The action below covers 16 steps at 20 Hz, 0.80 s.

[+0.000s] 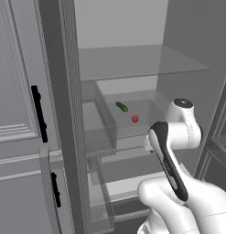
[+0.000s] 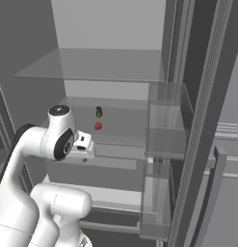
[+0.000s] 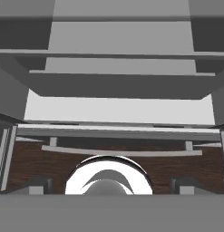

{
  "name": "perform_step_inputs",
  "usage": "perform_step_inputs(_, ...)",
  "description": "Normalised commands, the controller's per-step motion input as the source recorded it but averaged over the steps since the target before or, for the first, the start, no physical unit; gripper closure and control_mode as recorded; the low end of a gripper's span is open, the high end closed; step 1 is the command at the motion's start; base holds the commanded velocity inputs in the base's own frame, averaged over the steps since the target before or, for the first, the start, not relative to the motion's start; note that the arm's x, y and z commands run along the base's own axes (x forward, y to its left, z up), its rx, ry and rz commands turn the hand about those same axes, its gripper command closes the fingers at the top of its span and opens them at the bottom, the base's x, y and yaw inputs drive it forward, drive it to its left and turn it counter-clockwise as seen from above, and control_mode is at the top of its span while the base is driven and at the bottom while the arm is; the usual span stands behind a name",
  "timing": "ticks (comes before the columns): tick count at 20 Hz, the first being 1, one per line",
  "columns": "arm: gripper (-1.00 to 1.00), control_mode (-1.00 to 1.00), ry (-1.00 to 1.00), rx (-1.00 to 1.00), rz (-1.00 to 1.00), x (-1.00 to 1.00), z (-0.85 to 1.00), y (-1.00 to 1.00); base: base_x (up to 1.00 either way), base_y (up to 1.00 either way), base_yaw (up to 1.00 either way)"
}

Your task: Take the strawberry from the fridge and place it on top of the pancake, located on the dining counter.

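The fridge (image 1: pixel 142 61) stands open in front of me, with a light grey inside and glass shelves. The strawberry (image 1: pixel 135 119) (image 2: pixel 98 126), a tiny red ball, lies on the middle shelf toward the front. My folded arm hangs in front of that shelf, with its white hand (image 2: pixel 81 147) lower than the fruit and well short of it. In the hand view my gripper (image 3: pixel 111 186) is open, its two grey fingertips (image 3: pixel 38 186) far apart with nothing held between them, looking at the fridge's lower shelves and a dark wooden surface below. The pancake and the dining counter are out of view.
A small dark green elongated item (image 1: pixel 122 107) (image 2: pixel 99 112) lies just behind the strawberry. Clear door bins (image 2: pixel 166 120) (image 1: pixel 103 132) flank the opening on both open doors. A light grey panelled cabinet (image 1: pixel 13 91) with black handles stands at the left.
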Motion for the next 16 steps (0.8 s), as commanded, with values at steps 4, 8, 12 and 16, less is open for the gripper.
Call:
perform_step_inputs(4, -1.0, 1.0, 0.0, 0.0, 0.0, 0.0, 0.0, 0.0, 0.33, 0.04, 0.0)
perform_step_inputs(8, -1.0, 1.0, 0.0, 0.0, 0.0, 0.0, 0.0, 0.0, 0.32, 0.04, 0.0)
perform_step_inputs(12, -1.0, 1.0, 0.0, 0.0, 0.0, 0.0, 0.0, 0.0, 0.33, 0.09, 0.0)
perform_step_inputs(16, -1.0, -1.0, 0.0, 0.0, 0.0, 0.15, 0.0, 0.04, 0.14, 0.03, 0.0)
